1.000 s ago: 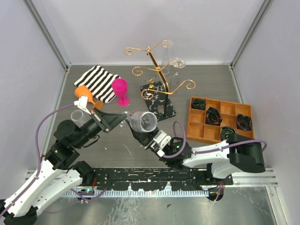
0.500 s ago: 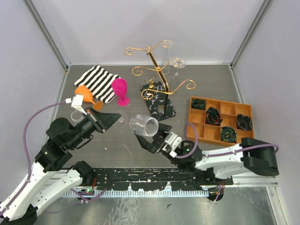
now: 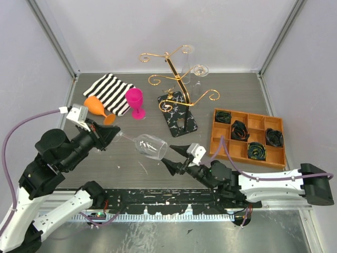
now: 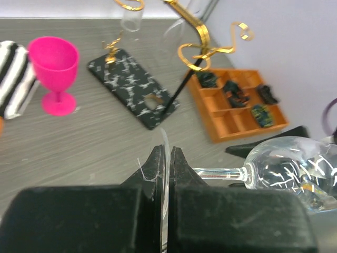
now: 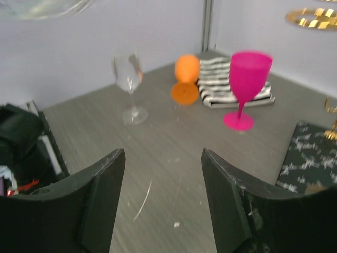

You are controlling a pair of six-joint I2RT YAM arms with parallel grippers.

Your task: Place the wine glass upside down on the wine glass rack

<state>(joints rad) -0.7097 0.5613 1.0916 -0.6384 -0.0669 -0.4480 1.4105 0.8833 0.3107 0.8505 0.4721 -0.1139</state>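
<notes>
My left claw (image 3: 111,134) was clenched on the foot disc of the wine glass (image 3: 152,146), edge-on between the pads. The glass lay sideways in the air over the near-middle of the table (image 3: 237,95), stem level and bowl pointing toward my right claw (image 3: 174,159). That claw stood spread wide with nothing in it, just beside the bowl and, as far as I could tell, not touching it.

Handling, my guess: light, rigid, thin-walled, slick and breakable, with the stem the weak spot. A grip on the foot rim alone looked prone to pivoting. The stem close under the foot seemed the safer hold for sliding it into a curl of the wine glass rack (image 3: 176,84), which stood at the far-middle of the table.

Counts:
- clear glasses: four — one held, two hanging on the rack (image 3: 196,70), one upright near the left edge (image 5: 129,79)
- pink goblet (image 3: 135,100): one
- orange goblet (image 3: 97,107): one, on its side
- striped cloth (image 3: 109,90): one, far-left corner
- orange tray (image 3: 217,147): one, right edge
- rack: one
</notes>
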